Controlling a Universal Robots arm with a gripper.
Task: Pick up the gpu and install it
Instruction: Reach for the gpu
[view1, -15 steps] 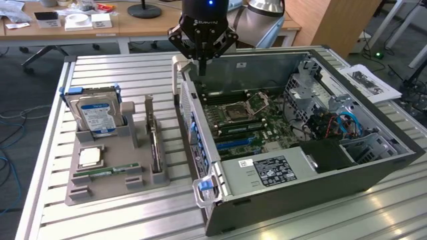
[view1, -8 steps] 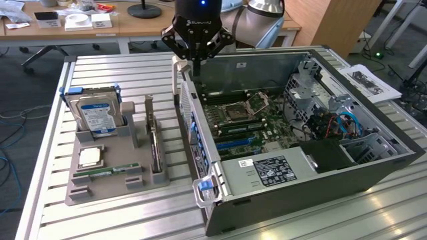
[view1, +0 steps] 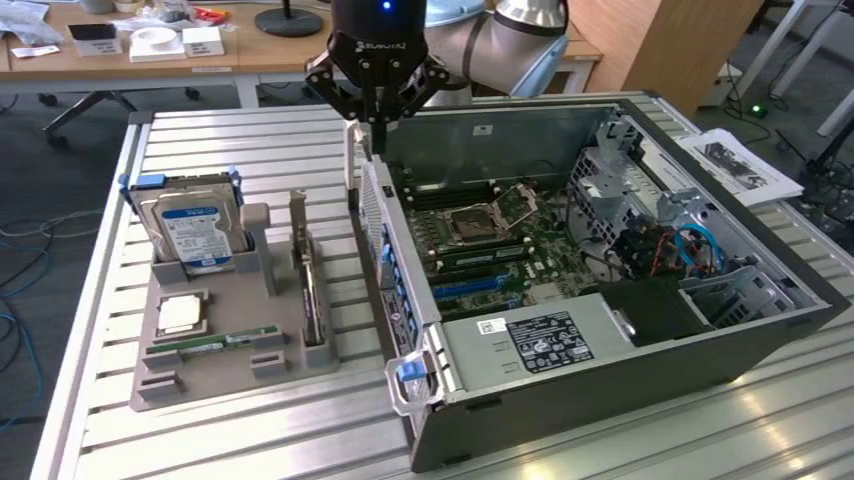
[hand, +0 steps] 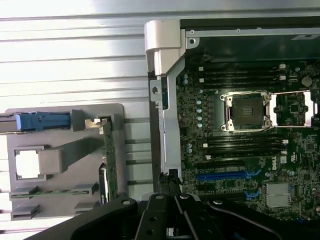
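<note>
The gripper (view1: 378, 135) is finished in black. The gpu (view1: 310, 290) is shown dark-faced with a pale metal edge, and a green board edge is picked out in the wrist view. The holder (view1: 214, 375) is coloured plain grey. The hard drive (view1: 191, 232) is silver, labelled in blue and white, and is framed by a blue caddy (view1: 180, 180). The memory stick (view1: 220, 340) is green. The table (view1: 200, 440) is silvery and ribbed with parallel slats. The computer case (view1: 601, 390) is painted dark grey. The motherboard (view1: 534, 250) is dark green, crossed by blue expansion slots (view1: 467, 285).
</note>
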